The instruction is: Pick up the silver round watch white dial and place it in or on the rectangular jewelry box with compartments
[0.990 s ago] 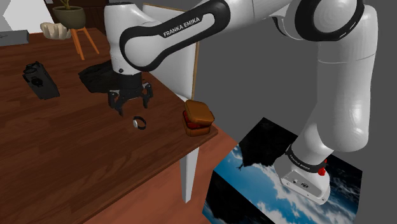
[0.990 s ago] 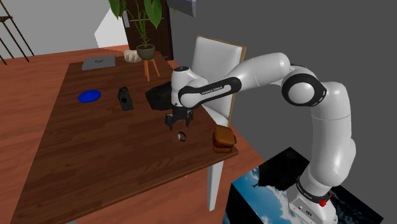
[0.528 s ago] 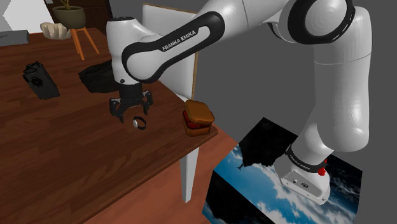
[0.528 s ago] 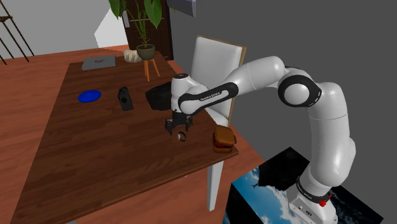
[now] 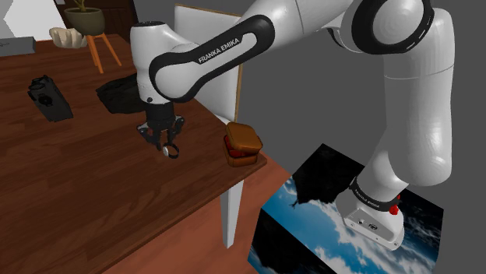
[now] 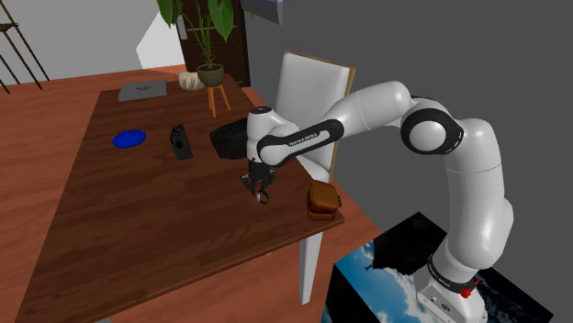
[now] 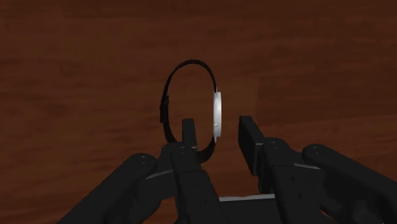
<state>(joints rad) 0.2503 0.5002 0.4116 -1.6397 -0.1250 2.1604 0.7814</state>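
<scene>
The watch point(image 7: 217, 108) stands on edge on the wooden table point(image 5: 78, 194), its black strap looped beside a silver round case. My gripper point(image 7: 217, 132) is down over it, and the fingers point(image 7: 188, 135) flank the case with a narrow gap on each side, touching nothing. From the shoulder view the gripper point(image 5: 162, 142) sits right at the watch point(image 5: 170, 152), near the table's right edge; the second exterior view shows the gripper point(image 6: 258, 189) and watch point(image 6: 264, 198) alike. A brown sandwich point(image 5: 242, 145) with red inside stands at the table corner, to the watch's right.
A dark bulky object point(image 5: 117, 93) lies just behind the arm's wrist. A small black boxy item point(image 5: 48, 97) sits further left, and a blue dish point(image 6: 129, 139) beyond it. A white chair point(image 6: 312, 83) stands by the table edge. The table drops off just past the brown sandwich.
The gripper came down onto the watch, and its fingers drew in from wide apart to close either side of the case. The watch has stayed in place.
</scene>
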